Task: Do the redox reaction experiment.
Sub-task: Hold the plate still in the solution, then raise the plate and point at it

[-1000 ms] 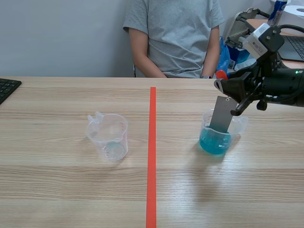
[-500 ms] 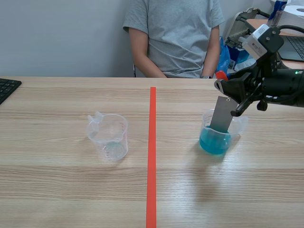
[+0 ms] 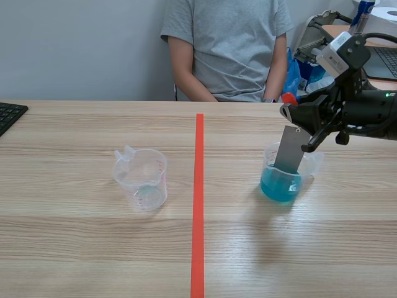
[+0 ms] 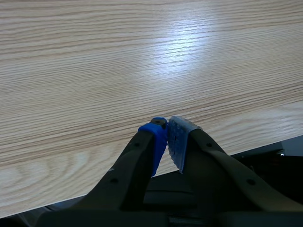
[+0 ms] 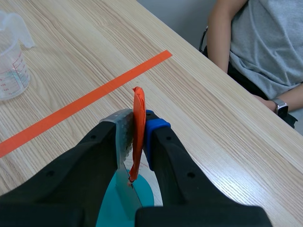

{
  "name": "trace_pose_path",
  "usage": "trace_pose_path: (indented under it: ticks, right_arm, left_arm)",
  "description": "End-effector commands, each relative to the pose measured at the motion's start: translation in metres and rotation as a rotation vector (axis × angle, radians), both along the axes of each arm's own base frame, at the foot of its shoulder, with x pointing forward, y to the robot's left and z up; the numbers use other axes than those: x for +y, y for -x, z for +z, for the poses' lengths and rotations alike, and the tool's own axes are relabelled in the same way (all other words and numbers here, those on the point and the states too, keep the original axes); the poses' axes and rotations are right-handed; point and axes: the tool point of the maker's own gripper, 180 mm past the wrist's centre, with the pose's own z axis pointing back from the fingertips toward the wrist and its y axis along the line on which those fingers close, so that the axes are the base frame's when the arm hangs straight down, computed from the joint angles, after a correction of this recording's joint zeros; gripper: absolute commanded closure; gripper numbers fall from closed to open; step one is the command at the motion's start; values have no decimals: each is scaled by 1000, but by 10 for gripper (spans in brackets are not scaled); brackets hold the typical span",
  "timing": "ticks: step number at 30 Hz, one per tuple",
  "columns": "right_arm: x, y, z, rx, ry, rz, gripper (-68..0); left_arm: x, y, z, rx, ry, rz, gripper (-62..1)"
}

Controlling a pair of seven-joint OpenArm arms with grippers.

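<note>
While the right gripper (image 3: 298,121) stood above the beaker (image 3: 282,184), its fingers were closed tight on the top of a grey metal strip (image 3: 288,151). An orange tab (image 5: 138,113) at that end was pinched between the pads. The strip hung down at a slight tilt, with its lower end inside the beaker and dipped into the blue liquid (image 3: 279,186). The left gripper (image 4: 166,137) hovered over the near edge of the table (image 3: 93,248) with its pads pressed together and nothing between them. An empty measuring cup (image 3: 144,180) sat well apart, across the orange tape line (image 3: 198,205), and a person (image 3: 226,43) sat behind the table.

The main danger looked to be the beaker itself. It appeared light, and the tilted strip lay near its rim, so any sideways drift of the arm could lever the beaker over and spill the liquid. The hold was narrow, only on the top end, so a jolt might let the strip twist or slip into the beaker. Lifting quickly could also fling drops onto the wood.
</note>
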Motion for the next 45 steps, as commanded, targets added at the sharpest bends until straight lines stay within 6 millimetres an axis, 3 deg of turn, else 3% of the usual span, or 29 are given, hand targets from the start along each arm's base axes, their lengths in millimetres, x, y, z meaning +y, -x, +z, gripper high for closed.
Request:
trace_pose_path:
  ticks: [1,14,22,45]
  right_arm:
    - [-2,-6,14,-39,-2,7,-13]
    - [-1,-5,22,-59,4,17,-13]
    - [7,-4,49,-91,22,37,-13]
    - [6,8,142,-204,-3,10,-13]
  left_arm:
    - [0,-4,5,-22,8,-2,-51]
    - [0,-4,5,-22,8,-2,-51]
    - [0,-4,5,-22,8,-2,-51]
    - [0,-4,5,-22,10,-3,-51]
